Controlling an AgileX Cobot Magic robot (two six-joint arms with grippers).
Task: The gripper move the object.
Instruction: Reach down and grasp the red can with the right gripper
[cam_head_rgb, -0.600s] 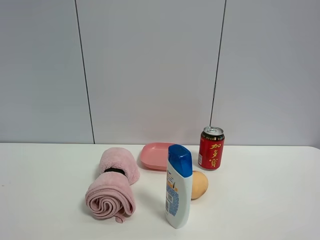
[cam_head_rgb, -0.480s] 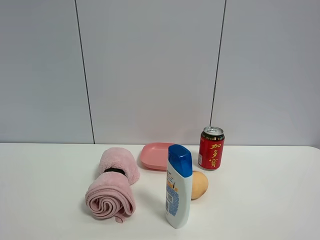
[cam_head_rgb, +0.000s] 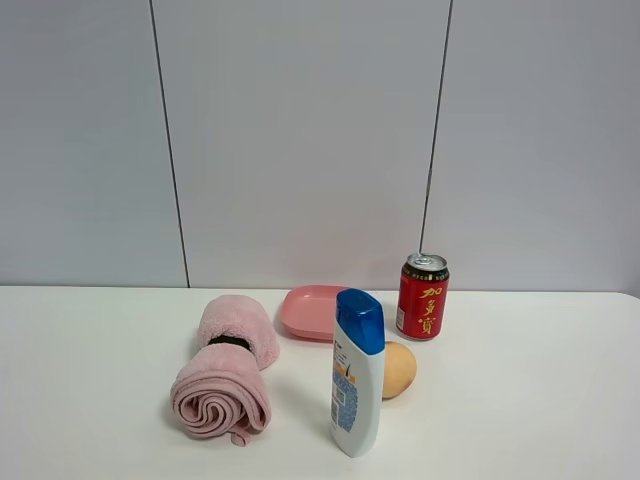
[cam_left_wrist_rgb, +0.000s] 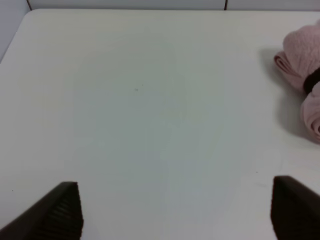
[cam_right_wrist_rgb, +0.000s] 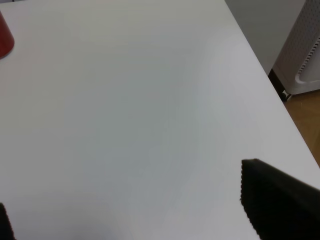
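Observation:
The red can (cam_head_rgb: 422, 297) with yellow characters and a silver top stands upright on the white table (cam_head_rgb: 520, 400), at the back right of the group, beside the pink dish. A sliver of its red base shows in the right wrist view (cam_right_wrist_rgb: 5, 37). Neither arm shows in the exterior view. My left gripper (cam_left_wrist_rgb: 175, 212) is open over bare table, its black fingertips (cam_left_wrist_rgb: 60, 212) wide apart. My right gripper (cam_right_wrist_rgb: 125, 210) is open too, one black fingertip (cam_right_wrist_rgb: 275, 205) showing near the table's right edge, far from the can.
A rolled pink towel (cam_head_rgb: 225, 370) lies left of centre, also in the left wrist view (cam_left_wrist_rgb: 302, 85). A white shampoo bottle with blue cap (cam_head_rgb: 357, 372) stands in front, an egg-like orange ball (cam_head_rgb: 398, 369) behind it, a pink dish (cam_head_rgb: 315, 311) at the back. The table edge (cam_right_wrist_rgb: 265, 75) drops to the floor.

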